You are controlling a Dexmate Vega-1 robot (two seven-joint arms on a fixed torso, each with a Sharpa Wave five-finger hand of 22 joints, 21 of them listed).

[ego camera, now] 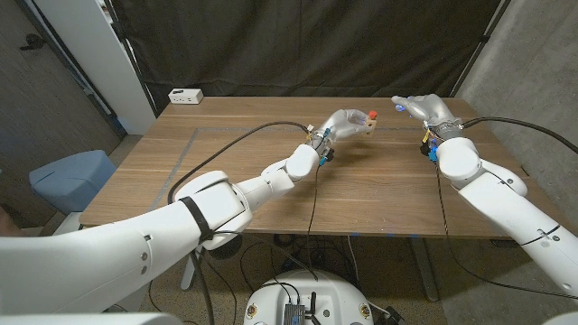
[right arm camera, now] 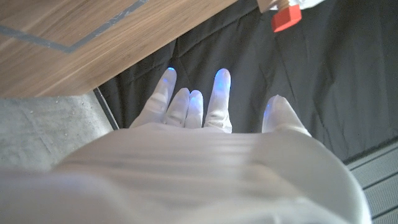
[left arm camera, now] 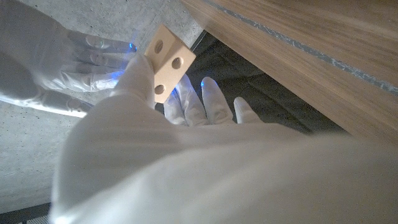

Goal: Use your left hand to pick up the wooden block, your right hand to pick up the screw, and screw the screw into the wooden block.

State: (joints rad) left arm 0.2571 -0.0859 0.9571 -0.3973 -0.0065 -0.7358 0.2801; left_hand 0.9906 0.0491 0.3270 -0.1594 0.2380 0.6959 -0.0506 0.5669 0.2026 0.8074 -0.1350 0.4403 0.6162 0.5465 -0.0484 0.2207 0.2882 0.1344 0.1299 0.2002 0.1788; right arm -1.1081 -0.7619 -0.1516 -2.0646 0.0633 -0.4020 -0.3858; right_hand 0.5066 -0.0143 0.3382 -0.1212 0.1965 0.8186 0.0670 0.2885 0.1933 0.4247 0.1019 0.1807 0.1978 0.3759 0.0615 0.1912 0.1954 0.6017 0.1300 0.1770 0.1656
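Left hand (ego camera: 341, 122): raised above the far middle of the table (ego camera: 226, 171), fingers clamped on the wooden block (ego camera: 367, 124); in the left wrist view the thumb side presses the block while the other fingers (left arm camera: 214, 99) reach out beyond it.
Wooden block: held off the table, tilted; the left wrist view shows a pale face with round holes (left arm camera: 168, 61).
Screw (ego camera: 372, 115): a red piece sits at the top of the block, touching it; in the right wrist view the red head (right arm camera: 285, 18) shows right at the block's edge. How far it is seated, I cannot tell.
Right hand (ego camera: 423, 109): held above the far right of the table, apart from the block, fingers (right arm camera: 222, 93) spread and holding nothing.
Containers: a small white box (ego camera: 185, 96) stands at the far left corner of the table; contents cannot be told.
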